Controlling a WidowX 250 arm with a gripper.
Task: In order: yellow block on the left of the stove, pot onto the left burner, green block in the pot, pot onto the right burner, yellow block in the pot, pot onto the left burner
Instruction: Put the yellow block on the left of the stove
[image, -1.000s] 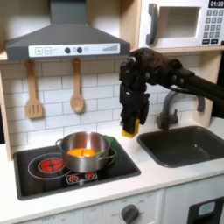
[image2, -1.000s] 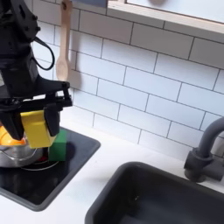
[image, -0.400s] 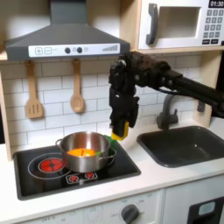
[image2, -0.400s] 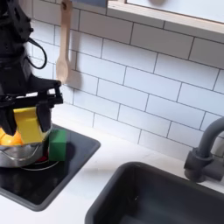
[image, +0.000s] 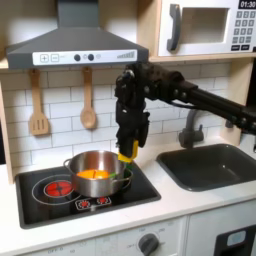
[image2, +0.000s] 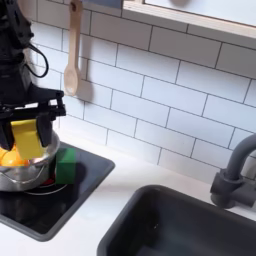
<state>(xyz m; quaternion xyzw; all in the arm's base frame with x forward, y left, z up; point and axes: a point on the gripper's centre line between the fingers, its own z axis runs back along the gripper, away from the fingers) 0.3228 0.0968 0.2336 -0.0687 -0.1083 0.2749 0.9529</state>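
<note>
Gripper (image2: 25, 137) clamped on yellow block (image2: 26, 138), just above pot (image: 97, 172) rim; light, rigid, smooth-faced; best squeezed across flat sides.

A white countertop (image: 175, 205) is seen in both exterior views, with the black stove (image: 60, 198) set flat on it. The pot (image: 96, 172) is parked on the stove, and a dark sink (image: 212, 165) is sunk into the counter on the first exterior view's right.
</note>
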